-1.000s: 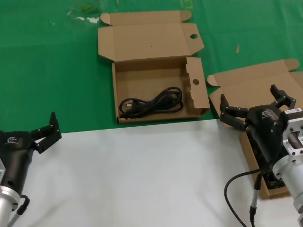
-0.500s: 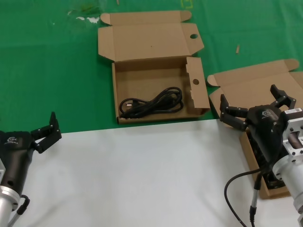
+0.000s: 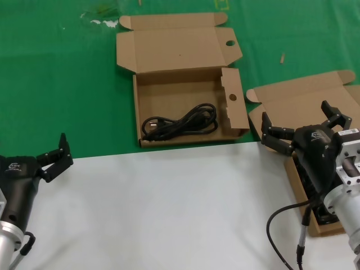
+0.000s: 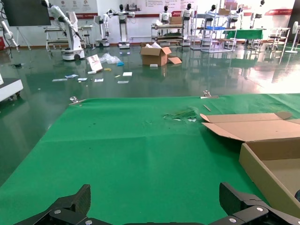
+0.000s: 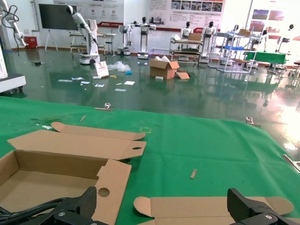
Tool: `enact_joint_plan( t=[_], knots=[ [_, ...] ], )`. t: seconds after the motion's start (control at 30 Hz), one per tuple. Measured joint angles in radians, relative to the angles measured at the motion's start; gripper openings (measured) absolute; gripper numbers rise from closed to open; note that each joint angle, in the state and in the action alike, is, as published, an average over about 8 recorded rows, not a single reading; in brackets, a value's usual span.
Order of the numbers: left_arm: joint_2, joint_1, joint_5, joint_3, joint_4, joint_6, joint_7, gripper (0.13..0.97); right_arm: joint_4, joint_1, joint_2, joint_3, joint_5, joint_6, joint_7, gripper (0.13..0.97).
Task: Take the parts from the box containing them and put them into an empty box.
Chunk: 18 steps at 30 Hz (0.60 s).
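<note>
The box with round holes in its flaps (image 3: 174, 50) lies open at the middle of the green mat, with one bundled black cable (image 3: 180, 122) in it. A second carton (image 3: 304, 104) at the right is partly hidden by my right arm; dark cables (image 3: 304, 171) show inside it. My right gripper (image 3: 295, 112) is open and empty above that carton. My left gripper (image 3: 31, 154) is open and empty at the lower left, over the edge of the white surface. The right wrist view shows the holed box (image 5: 56, 164) and the cable's edge (image 5: 28, 211).
A white surface (image 3: 169, 208) covers the near half of the table and a green mat (image 3: 67, 84) the far half. The left wrist view shows the holed box's wall (image 4: 262, 168) off to one side. Small scraps (image 3: 283, 57) lie on the mat.
</note>
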Motion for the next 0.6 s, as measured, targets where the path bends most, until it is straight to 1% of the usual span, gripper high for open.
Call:
enact_joint_plan(
  t=[0.6],
  knots=[
    [0.000, 0.000, 0.000, 0.000, 0.000, 0.000, 0.000, 0.966, 0.000, 0.000, 0.000, 0.000, 0.000, 0.000, 0.000, 0.966]
  ],
)
